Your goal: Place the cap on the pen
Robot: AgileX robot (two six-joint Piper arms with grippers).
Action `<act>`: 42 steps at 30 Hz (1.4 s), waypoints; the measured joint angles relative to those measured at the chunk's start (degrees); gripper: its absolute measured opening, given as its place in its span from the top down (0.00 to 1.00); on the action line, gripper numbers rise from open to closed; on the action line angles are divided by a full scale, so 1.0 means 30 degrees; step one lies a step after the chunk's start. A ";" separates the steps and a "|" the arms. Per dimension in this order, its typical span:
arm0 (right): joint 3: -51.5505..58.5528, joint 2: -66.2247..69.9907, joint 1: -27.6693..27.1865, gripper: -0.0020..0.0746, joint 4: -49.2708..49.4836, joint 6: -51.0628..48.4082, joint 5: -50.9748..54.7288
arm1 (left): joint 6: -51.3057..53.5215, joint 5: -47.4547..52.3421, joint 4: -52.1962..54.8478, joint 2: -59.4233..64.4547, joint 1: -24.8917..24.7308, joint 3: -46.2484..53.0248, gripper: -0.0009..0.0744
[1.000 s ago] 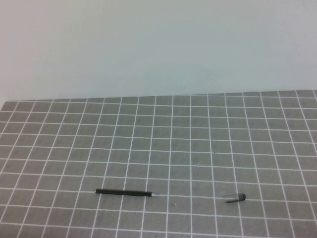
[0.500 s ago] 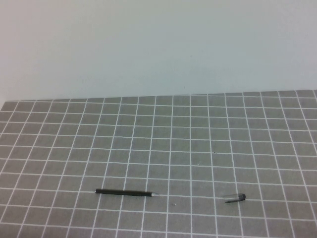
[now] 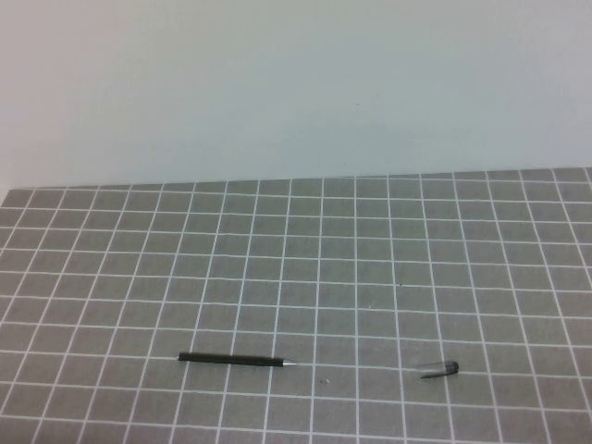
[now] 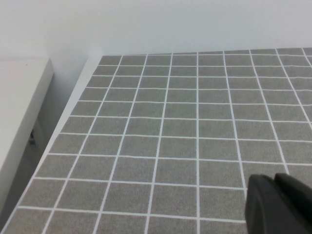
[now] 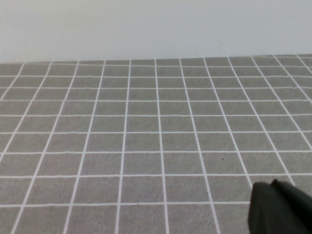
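The thin black pen lies flat near the table's front, left of centre, its silver tip pointing right. A short grey translucent cap with a dark end lies about four squares to its right. Neither arm shows in the high view. My left gripper is shut and empty, hovering over bare grid mat. Over bare mat too, my right gripper is shut with nothing in it. Neither wrist view shows the pen or the cap.
The grey mat with white grid lines covers the table and ends at a pale wall behind. In the left wrist view the table's edge drops off beside a white surface.
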 joint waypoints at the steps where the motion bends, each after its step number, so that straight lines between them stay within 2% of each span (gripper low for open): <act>1: 0.0000 0.0000 0.0000 0.98 0.0000 0.0000 0.0000 | 0.0000 0.0000 0.0000 0.0000 0.0000 0.0000 0.99; 36: 0.0000 0.0000 0.0000 0.98 0.0000 0.0000 0.0036 | 0.0000 -0.0052 0.0034 0.0000 0.0000 0.0000 0.99; 42: 0.0000 0.0000 0.0000 0.98 0.0000 0.0000 -0.0052 | 0.0000 -0.2745 0.0092 0.0000 0.0000 0.0000 0.99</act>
